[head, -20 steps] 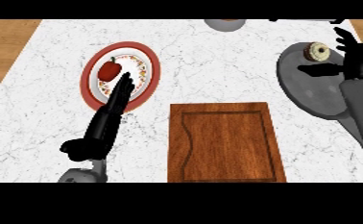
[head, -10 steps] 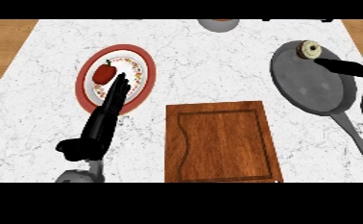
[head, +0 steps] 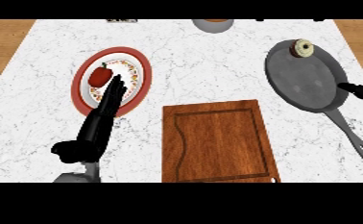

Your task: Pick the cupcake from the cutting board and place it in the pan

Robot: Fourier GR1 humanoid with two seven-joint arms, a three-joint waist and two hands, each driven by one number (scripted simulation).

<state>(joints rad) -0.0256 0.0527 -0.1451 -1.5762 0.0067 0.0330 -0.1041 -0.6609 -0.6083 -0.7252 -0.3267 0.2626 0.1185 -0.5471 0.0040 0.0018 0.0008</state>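
Low at the left of the frame, the left hand comes up from the lower edge on its grey forearm, open, its straight fingers stretched toward the upper right and lying over the lower half of a red-rimmed plate; the thumb sticks out to the left, and nothing is held; just beside the fingertips, on the plate's upper left part, sits a red vegetable with a green stem; right of the forearm, in the lower middle, lies the wooden cutting board, its top bare; all of this rests on the white marbled counter; at the right edge, about mid-height, a small black part of the right hand shows just beside the lower right rim of the grey pan, and whether it is open or closed cannot be told; the pan's handle runs down toward the lower right; the cupcake sits inside the pan against its upper rim, well apart from the board; at the top centre a round bowl is cut by the frame's edge.
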